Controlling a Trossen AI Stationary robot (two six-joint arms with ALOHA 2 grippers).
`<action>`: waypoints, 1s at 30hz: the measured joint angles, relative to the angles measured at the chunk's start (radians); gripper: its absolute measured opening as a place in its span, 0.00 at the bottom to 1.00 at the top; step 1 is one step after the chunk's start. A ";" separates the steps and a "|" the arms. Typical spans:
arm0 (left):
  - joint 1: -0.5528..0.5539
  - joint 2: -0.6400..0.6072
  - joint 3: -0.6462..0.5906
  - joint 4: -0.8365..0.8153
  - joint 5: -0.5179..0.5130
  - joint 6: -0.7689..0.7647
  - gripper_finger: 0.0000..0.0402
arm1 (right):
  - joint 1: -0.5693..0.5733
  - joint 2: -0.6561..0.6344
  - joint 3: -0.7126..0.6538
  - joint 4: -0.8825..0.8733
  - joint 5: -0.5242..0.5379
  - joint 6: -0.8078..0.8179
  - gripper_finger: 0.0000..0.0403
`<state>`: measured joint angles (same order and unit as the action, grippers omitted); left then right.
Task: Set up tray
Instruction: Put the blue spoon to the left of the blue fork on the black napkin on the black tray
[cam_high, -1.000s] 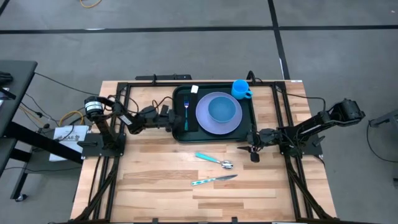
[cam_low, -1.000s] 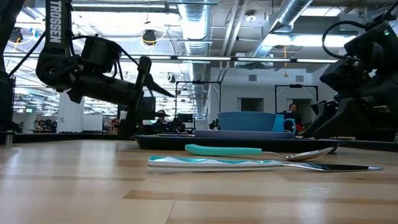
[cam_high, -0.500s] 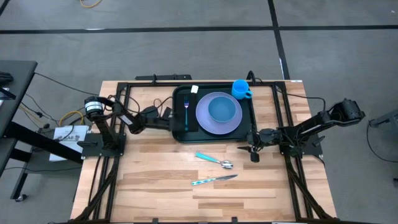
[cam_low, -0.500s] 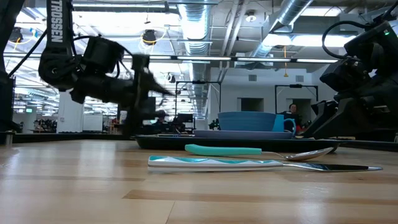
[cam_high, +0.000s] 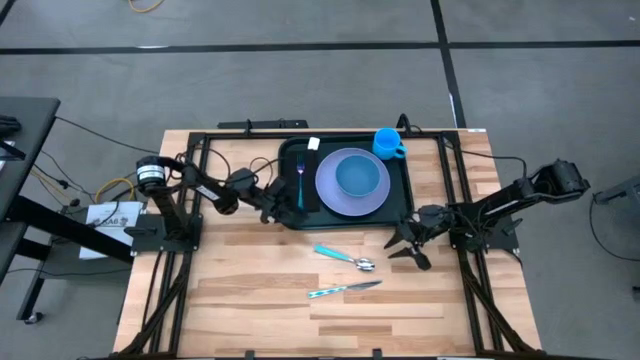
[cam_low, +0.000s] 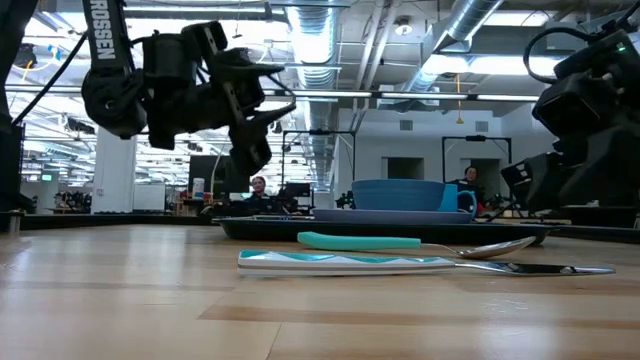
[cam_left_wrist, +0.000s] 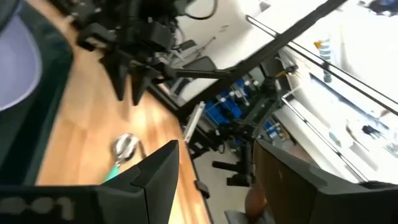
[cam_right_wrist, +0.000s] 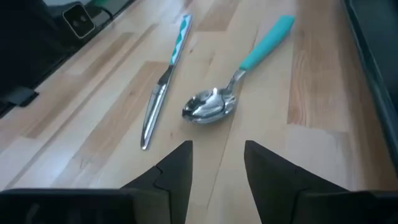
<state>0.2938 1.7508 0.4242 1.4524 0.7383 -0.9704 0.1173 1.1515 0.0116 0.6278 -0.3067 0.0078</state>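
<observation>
I see right gripper (cam_high: 408, 247) part open, empty, spoon (cam_high: 345, 258) at its 9 o'clock; left gripper (cam_high: 276, 204) open, empty, touching tray (cam_high: 290, 218).

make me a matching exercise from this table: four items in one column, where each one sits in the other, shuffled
Items:
1. fork
2. bowl
3. cup
4. spoon

Places:
A. on the lavender plate
B. on the bare wood of the table, outside the tray
C. on the tray, beside the plate
D. at the tray's far corner, on the right arm's side

Pairs: 1-C, 2-A, 3-D, 4-B
</observation>
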 joint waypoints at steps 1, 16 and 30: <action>-0.003 0.000 0.006 0.003 0.007 0.000 0.48 | 0.000 0.000 0.001 0.001 0.000 0.000 0.34; -0.056 0.000 0.094 -0.031 0.241 -0.097 0.48 | -0.003 0.000 0.002 0.000 0.028 0.000 0.34; -0.087 0.000 0.139 -0.029 0.245 -0.085 0.48 | -0.002 0.000 0.002 0.001 0.110 -0.101 0.34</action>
<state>0.2070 1.7508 0.5632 1.4235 0.9829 -1.0558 0.1150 1.1515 0.0139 0.6287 -0.1967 -0.0930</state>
